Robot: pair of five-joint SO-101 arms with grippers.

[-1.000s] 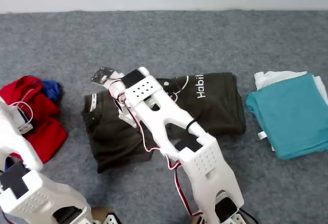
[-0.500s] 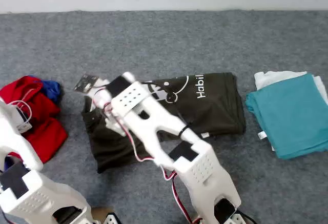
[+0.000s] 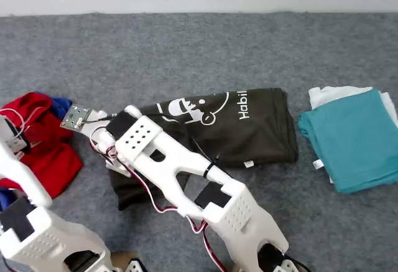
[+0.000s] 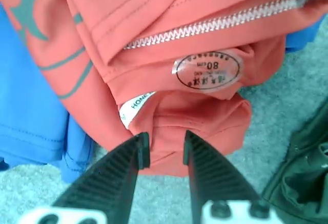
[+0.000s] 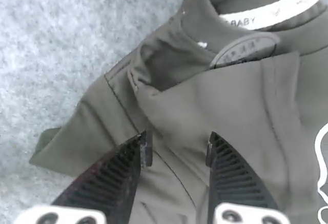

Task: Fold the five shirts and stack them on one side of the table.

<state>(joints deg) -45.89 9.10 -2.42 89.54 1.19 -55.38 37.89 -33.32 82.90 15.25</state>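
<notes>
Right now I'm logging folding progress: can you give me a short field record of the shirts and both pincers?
Folded stack: teal shirt on white shirt
Middle: dark shirt, partly folded
Unfolded heap: red shirt and blue shirt
Left pincer: open, above red shirt
Right pincer: open, above dark shirt near collar

Dark olive shirt point(image 3: 261, 132) bears a white line print; teal shirt point(image 3: 354, 138) and white shirt point(image 3: 333, 93) are plain. Red shirt point(image 3: 46, 154) carries teal marks and white zigzag stitching; blue shirt point(image 3: 62, 106) plain. Table point(image 3: 186, 48) covering speckled grey
</notes>
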